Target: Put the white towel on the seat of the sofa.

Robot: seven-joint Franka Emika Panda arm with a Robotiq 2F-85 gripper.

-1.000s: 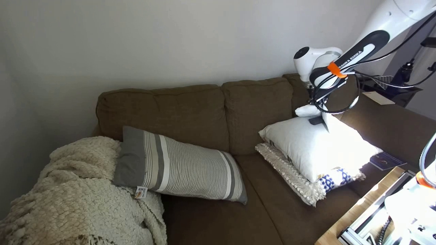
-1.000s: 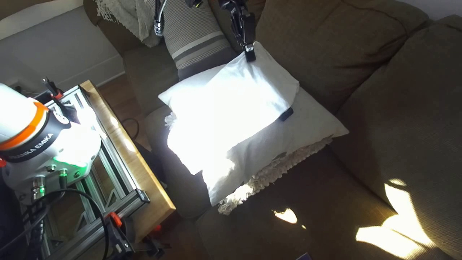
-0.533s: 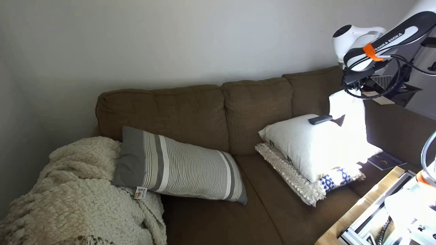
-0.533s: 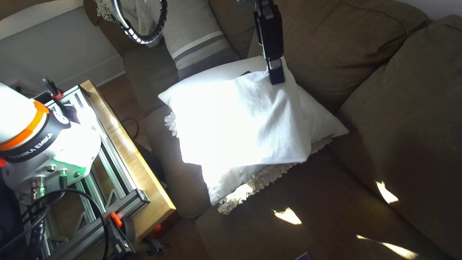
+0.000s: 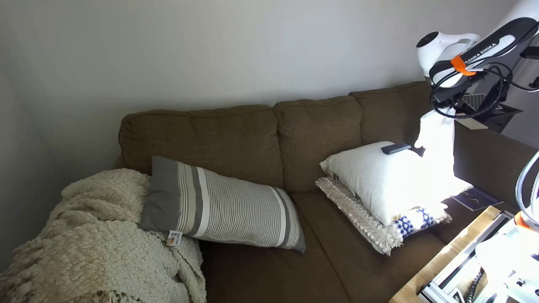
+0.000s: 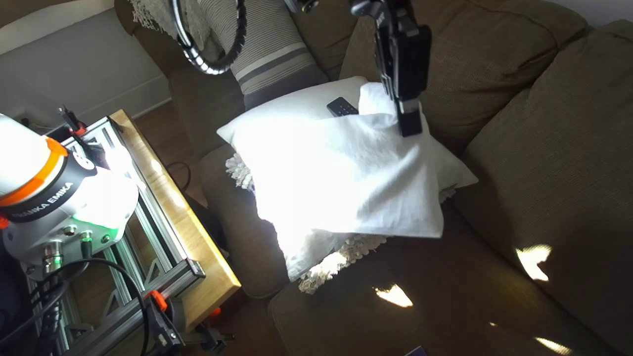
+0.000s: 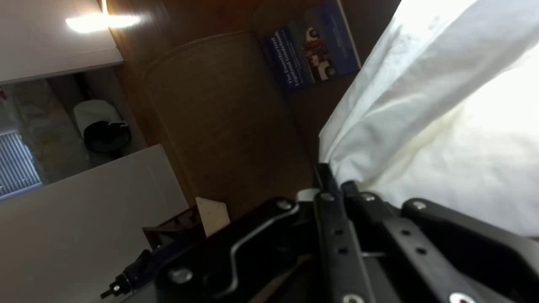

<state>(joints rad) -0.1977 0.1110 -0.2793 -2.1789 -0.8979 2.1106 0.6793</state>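
The white towel [image 5: 438,139] hangs in folds from my gripper over the right part of a white pillow on the sofa. It also shows in an exterior view [image 6: 390,198] and in the wrist view [image 7: 387,122]. My gripper [image 7: 337,179] is shut on the towel's upper part, with cloth between its fingertips; one finger [image 6: 410,121] shows in an exterior view. Bright sunlight blurs the towel into the pillow, so I cannot tell whether its lower part touches. The brown seat of the sofa [image 5: 269,273] runs in front of the pillows; it also shows in the wrist view [image 7: 227,113].
The white pillow [image 5: 358,168] lies on a fringed cushion [image 5: 366,227], with a black remote [image 5: 396,148] on top. A striped cushion [image 5: 236,206] and a knitted blanket [image 5: 97,240] lie further left. A book [image 7: 316,50] lies on the seat. A wooden table edge [image 6: 198,232] borders the sofa.
My gripper has moved right in both exterior views and raised the towel. The towel has slid off the remote, which now shows on the pillow. The pillows have not moved.
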